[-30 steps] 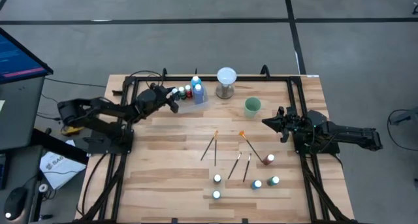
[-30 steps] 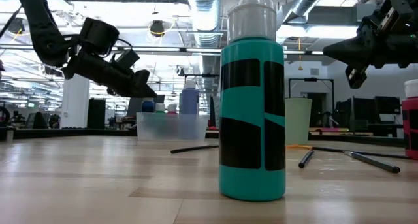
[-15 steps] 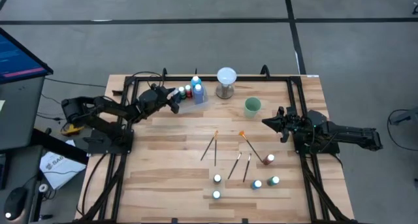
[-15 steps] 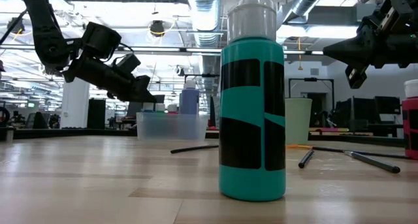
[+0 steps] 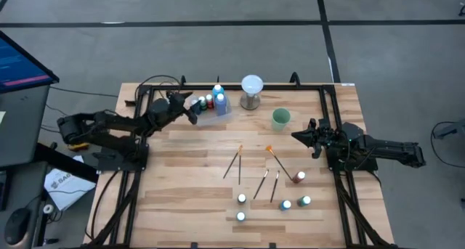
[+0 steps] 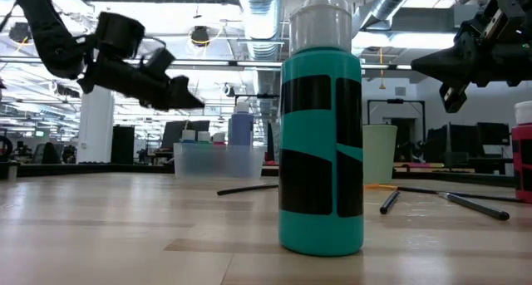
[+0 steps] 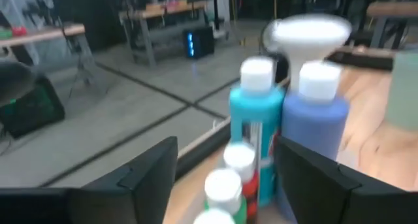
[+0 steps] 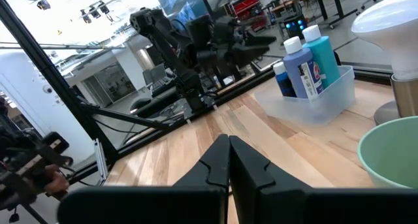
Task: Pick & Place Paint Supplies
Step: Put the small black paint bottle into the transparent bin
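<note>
Wood surface: your table (image 5: 182,198) is pale planking with black rails along its sides.
Clear bin: the plastic bin (image 5: 213,112) sits toward 11 o'clock from the table centre, just beside the white globe lamp (image 5: 251,86) at 12 o'clock.
Bottles already binned: you have a teal bottle (image 7: 256,129) and a blue bottle (image 7: 317,139) upright in it, with smaller white-capped ones (image 7: 222,185) in front of them.
Left gripper: your left gripper (image 5: 190,109) hovers above the bin's outer end, fingers (image 7: 147,178) spread wide with nothing between them.
Right gripper: your right gripper (image 5: 296,136) hangs at 3 o'clock, clear of the table, its two fingers (image 8: 219,162) pressed together and empty.
Green cup: the cup (image 5: 281,118) stands at 1 o'clock, between the lamp and the right gripper.
Brushes: thin brushes (image 5: 239,162) lie scattered at the centre, running down to 5 o'clock.
Loose bottles: two white-capped bottles (image 5: 241,199) stand at 6 o'clock; two more (image 5: 286,205) stand at 5 o'clock, with a red one (image 5: 298,177) just above them, touching a brush tip.
Low view: a teal bottle (image 6: 321,127) fills the foreground there, upright.
</note>
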`<move>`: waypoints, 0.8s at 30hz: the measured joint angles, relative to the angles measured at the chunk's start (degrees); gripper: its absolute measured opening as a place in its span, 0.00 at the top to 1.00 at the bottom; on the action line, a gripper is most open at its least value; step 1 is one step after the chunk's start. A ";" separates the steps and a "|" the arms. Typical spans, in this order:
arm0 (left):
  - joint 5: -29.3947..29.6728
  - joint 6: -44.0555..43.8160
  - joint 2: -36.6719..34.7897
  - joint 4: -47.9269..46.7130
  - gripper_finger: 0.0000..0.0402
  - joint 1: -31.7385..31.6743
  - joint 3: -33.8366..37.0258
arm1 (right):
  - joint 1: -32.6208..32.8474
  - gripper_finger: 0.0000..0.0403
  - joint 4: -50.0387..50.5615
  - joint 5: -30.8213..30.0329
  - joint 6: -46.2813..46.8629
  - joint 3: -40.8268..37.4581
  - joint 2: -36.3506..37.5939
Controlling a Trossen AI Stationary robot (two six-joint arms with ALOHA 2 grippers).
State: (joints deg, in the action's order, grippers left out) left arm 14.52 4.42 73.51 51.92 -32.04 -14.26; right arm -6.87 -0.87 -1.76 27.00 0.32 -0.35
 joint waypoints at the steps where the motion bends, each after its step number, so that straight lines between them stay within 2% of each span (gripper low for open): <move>1: -0.01 0.14 -1.42 -0.09 0.36 0.21 0.00 | 0.00 1.00 -0.01 0.00 0.00 0.02 -0.01; 7: 0.02 -0.14 -11.33 -0.03 0.32 3.82 -0.02 | 0.00 1.00 0.00 0.00 0.00 0.01 0.00; 13: -0.17 -0.14 -18.77 -1.54 0.32 14.20 -2.77 | 0.00 1.00 0.00 0.00 0.00 0.02 0.00; 18: -2.58 -0.12 -19.17 -9.99 0.32 25.90 -8.44 | -0.01 1.00 0.01 0.00 -0.01 0.01 0.00; 24: -2.90 -0.16 -13.07 -17.80 0.32 39.88 -15.80 | -0.02 1.00 -0.01 0.00 -0.04 0.00 0.01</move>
State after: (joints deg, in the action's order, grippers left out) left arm 11.62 4.26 60.44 34.12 7.85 -30.06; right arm -6.89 -0.88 -1.76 26.96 0.32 -0.34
